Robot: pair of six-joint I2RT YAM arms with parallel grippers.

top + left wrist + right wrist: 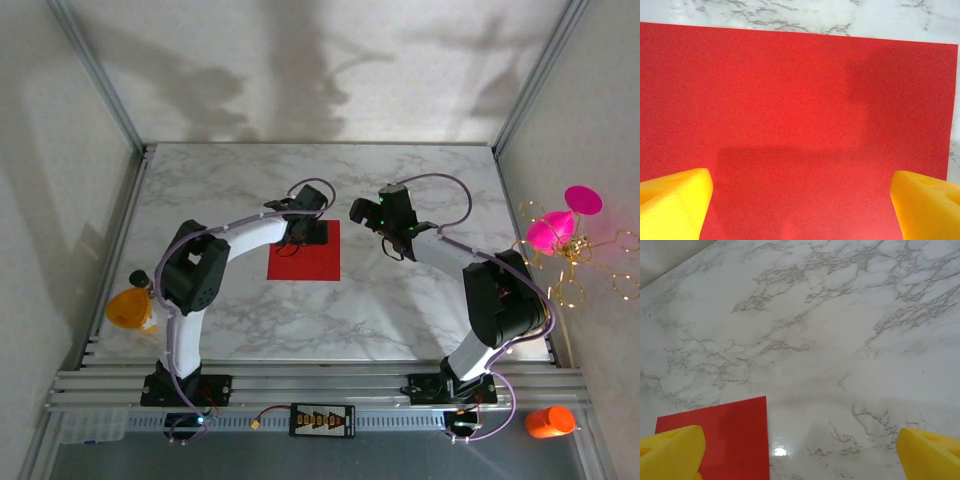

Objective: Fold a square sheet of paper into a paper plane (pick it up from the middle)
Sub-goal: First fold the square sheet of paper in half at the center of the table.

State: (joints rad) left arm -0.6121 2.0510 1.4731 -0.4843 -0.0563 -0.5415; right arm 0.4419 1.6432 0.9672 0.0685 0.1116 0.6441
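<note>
Square sheet of paper (312,262), matte bright red and uncreased, lies flat mid-table on glossy, grey-veined marble (420,310). My left gripper (800,205) hovers over its far edge, blunt yellow fingers (672,205) spread wide, holding nothing. My right gripper (800,452), just as wide and empty, hangs just beside the sheet's far right corner.

Sheet of paper (305,255): plain bright red, no print, with a darker shadow patch across it in the left wrist view.
Table (400,300): white marble pattern with thin grey veins.
Left gripper (801,192) and right gripper (801,440): fingers (672,205) bright yellow.
Left arm (240,240) and right arm (450,248): white shells, black joints.
Cables (452,186): pale lilac.
Cone ornament (553,232): magenta, with gold wire loops.
Bottle (548,422): orange.
Frame rails (320,382): silver-grey.
</note>
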